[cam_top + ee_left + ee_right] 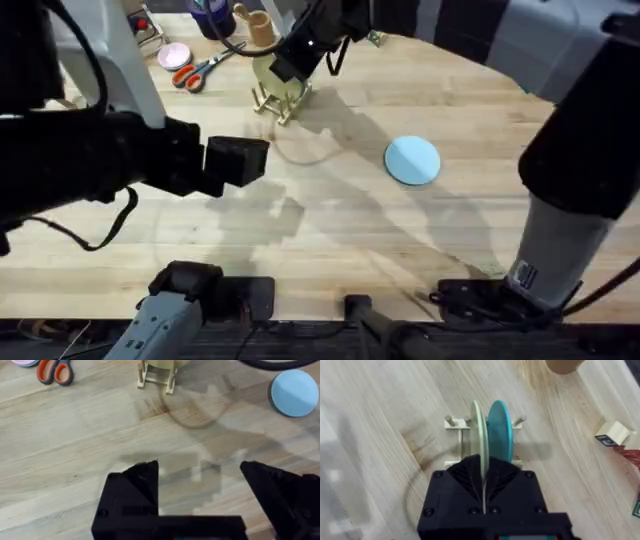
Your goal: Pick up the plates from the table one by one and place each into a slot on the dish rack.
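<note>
My right gripper (483,467) is shut on the rim of the pale yellow plate (478,427), which stands on edge among the pegs of the dish rack (451,421), right beside a teal plate (500,427) upright in the rack. From overhead the right gripper (292,62) sits over the dish rack (278,100) at the far side of the table (340,230). The light blue plate (412,160) lies flat on the wood, also in the left wrist view (295,392). My left gripper (200,477) hovers open over bare table, well short of the rack (157,376).
Orange-handled scissors (200,72) and a small pink dish (173,55) lie left of the rack. A round wooden cup (260,28) stands behind it. Small boxes (615,435) lie near the rack. The left arm (90,160) looms dark at the left.
</note>
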Tool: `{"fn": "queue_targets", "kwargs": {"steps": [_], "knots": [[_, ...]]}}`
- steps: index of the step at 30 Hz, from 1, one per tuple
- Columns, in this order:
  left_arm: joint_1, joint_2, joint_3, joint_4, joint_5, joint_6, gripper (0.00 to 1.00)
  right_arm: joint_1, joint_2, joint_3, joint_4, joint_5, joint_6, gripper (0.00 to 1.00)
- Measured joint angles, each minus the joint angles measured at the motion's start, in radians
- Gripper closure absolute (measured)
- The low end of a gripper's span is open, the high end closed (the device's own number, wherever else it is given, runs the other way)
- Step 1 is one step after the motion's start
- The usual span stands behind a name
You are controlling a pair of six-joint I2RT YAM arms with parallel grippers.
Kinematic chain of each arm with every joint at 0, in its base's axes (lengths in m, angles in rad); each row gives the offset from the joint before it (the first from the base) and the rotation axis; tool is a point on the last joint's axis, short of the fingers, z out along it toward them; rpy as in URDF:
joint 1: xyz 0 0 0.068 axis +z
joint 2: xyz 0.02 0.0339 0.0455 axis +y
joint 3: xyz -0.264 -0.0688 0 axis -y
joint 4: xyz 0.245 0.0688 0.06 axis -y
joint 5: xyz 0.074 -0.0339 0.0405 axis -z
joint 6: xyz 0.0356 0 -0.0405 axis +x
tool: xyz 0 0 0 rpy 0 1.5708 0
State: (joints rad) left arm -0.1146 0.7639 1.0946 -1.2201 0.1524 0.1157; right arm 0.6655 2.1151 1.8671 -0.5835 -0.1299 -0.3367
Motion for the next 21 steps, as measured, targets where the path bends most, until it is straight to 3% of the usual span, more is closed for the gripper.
{"fn": "queue_targets", "kwargs": {"steps": [17,21], "knots": [[0.000,0.000,0.000,0.000,0.000,0.000,0.006,0.000,0.010,0.000,0.000,0.003,0.000,0.971],[0.000,0.000,0.000,0.000,0.000,0.000,0.006,0.000,0.011,0.000,0.000,0.003,0.000,0.919]]}}
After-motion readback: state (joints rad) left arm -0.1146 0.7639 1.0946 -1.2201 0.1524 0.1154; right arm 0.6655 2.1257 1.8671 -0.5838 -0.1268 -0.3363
